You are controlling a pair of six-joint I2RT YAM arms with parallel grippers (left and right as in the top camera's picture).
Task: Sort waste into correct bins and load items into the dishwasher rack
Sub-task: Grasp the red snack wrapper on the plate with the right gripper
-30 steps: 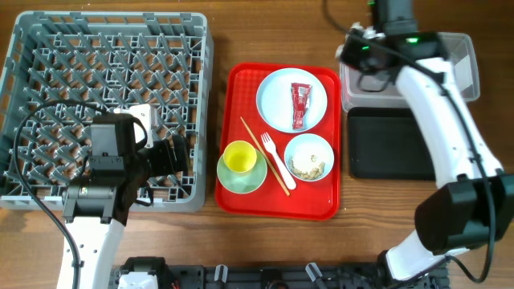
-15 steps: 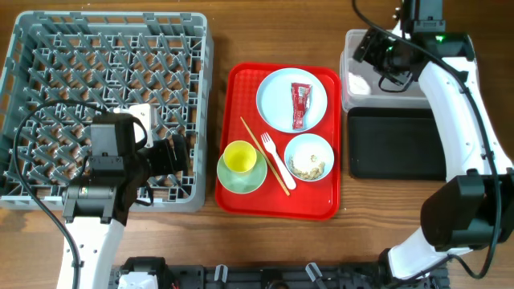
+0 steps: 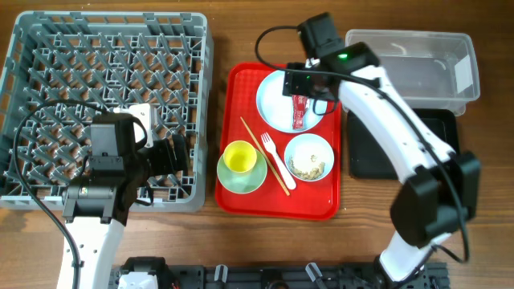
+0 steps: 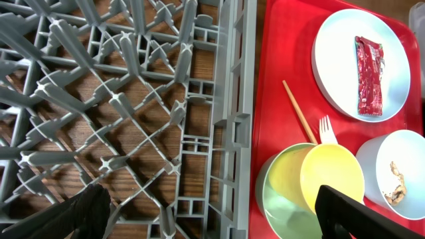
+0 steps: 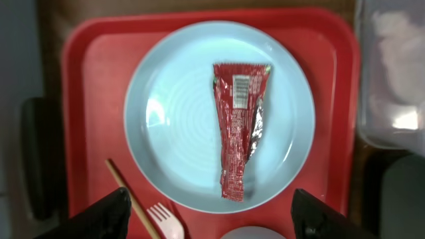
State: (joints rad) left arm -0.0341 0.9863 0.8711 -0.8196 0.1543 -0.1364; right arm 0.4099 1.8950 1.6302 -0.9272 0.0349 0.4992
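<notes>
The red snack wrapper (image 5: 240, 126) lies lengthwise on the pale blue plate (image 5: 172, 119) on the red tray. My right gripper (image 5: 212, 216) hangs open just above it, a black finger on either side of the plate's near rim and nothing between them; overhead it (image 3: 303, 87) is over the plate (image 3: 277, 104). The bowl (image 3: 309, 157) holds rice-like crumbs. A yellow cup (image 3: 239, 157) stands on the green saucer (image 3: 241, 178). Beside them lie the white fork (image 3: 277, 159) and wooden stick (image 3: 261, 148). My left gripper (image 4: 219, 219) is open and empty over the rack's (image 3: 104, 72) right edge.
The clear tub (image 3: 409, 60) stands at the back right, with the black tray (image 3: 401, 148) in front of it. The red tray (image 3: 241, 205) sits between the rack and the bins. My right arm crosses above the black tray and the red tray's right rim.
My right arm has swung left from above the clear tub to above the plate with the wrapper. The left arm has not moved.
</notes>
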